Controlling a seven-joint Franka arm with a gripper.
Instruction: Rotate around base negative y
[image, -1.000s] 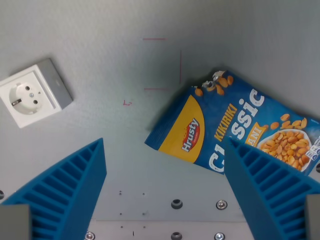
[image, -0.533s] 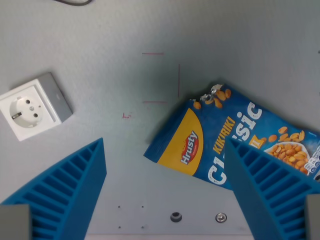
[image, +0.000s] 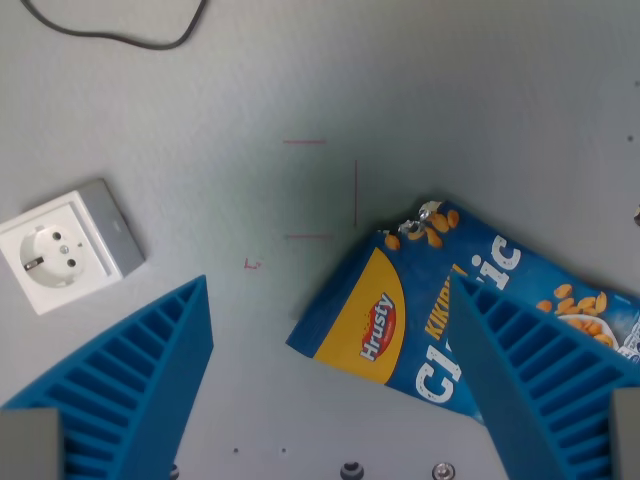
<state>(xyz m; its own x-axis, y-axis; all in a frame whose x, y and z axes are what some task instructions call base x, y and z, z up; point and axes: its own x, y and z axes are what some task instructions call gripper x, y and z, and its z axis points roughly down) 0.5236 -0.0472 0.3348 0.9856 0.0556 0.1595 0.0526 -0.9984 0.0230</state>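
Blue ribbed fingers (image: 130, 380) of the gripper (image: 330, 385) stand wide apart, released, holding nothing. The blue Hrusty peanut bag (image: 400, 315) lies flat on the grey table (image: 450, 110), partly beneath the finger on the wrist view's right. A white socket (image: 68, 243) lies well apart at the left; a black cable (image: 120, 38) crosses the top-left corner.

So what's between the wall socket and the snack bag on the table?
In the wrist view, only bare grey table with thin red marks lies between the wall socket and the snack bag; no object.
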